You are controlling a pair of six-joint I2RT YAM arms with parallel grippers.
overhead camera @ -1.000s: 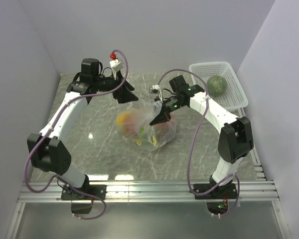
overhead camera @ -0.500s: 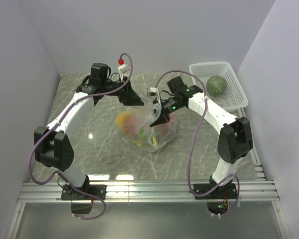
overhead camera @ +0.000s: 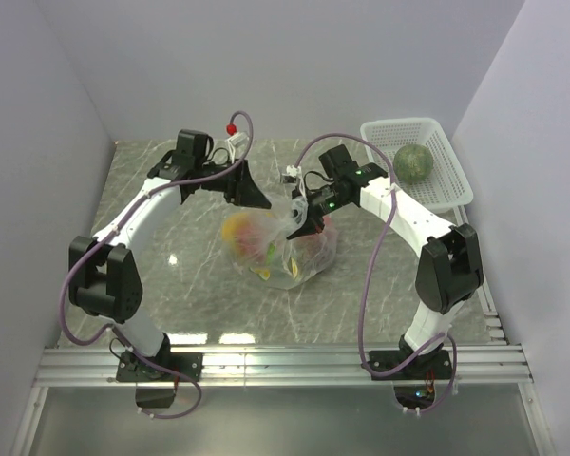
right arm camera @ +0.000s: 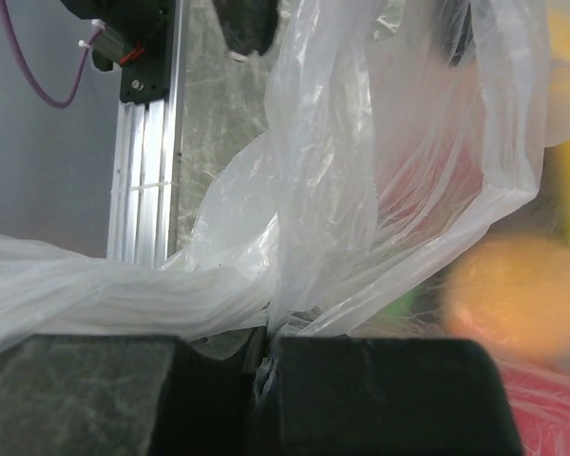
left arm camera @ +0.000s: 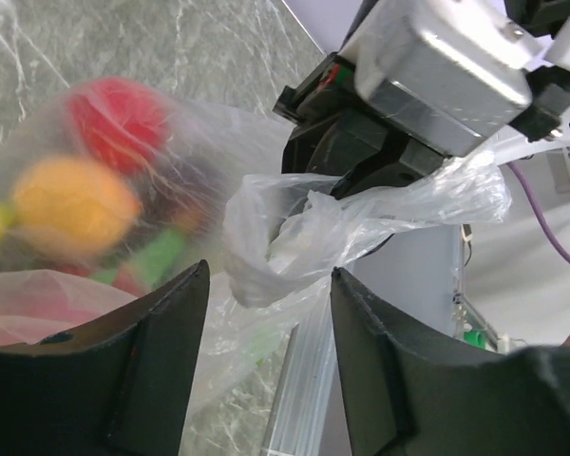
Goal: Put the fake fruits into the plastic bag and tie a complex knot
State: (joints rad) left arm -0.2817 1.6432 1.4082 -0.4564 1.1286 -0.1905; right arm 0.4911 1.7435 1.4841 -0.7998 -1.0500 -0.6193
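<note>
Now the left arm has swung from the upper left of the overhead view toward the centre, bringing the left end effector (overhead camera: 255, 195) just beside the gathered neck of the plastic bag (overhead camera: 283, 255). Its jaws have narrowed but stand apart, a loose twist of plastic between them. The right end effector (overhead camera: 301, 220) stays clamped on that neck. The fake fruits (overhead camera: 249, 231) sit bagged mid-counter (overhead camera: 199, 275), so knotting seems next. The left arm arches forward, wrist tipped down-right.

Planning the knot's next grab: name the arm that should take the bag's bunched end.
Left, likely. The left arm has open jaws astride the plastic bag's bunched end; the right arm's jaws are shut on its neck.
</note>
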